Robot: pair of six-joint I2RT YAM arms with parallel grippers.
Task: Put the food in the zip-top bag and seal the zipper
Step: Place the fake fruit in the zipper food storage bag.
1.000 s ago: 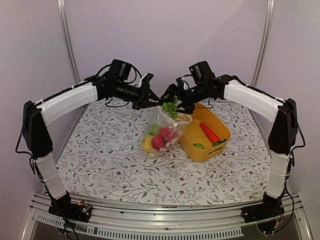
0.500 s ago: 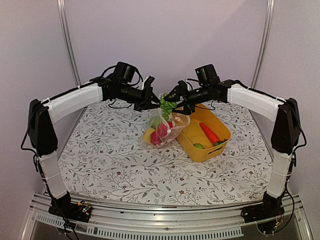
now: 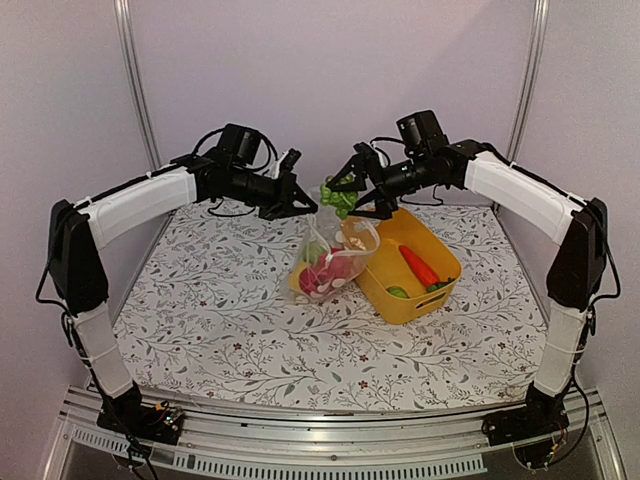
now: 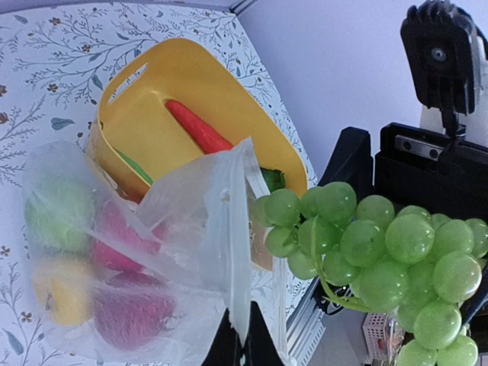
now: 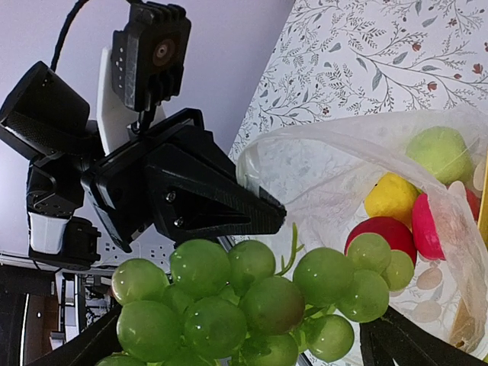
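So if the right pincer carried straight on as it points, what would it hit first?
Probably the left pincer, clamped on the zip-top bag rim just beyond the grapes; depth is unclear.

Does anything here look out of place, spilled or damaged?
Nothing is spilled or damaged. Only the zip-top bag looks askew: it hangs by one edge from the left pincer. The right pincer holds green grapes above it.

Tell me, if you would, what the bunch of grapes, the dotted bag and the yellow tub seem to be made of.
The bunch of grapes looks like glossy, slightly translucent plastic, perhaps soft: each green ball carries a bright highlight. The zip-top bag is thin clear plastic film, wrinkled, sagging and see-through. The yellow tub seems rigid moulded plastic, smooth, with a cut-out handle slot.
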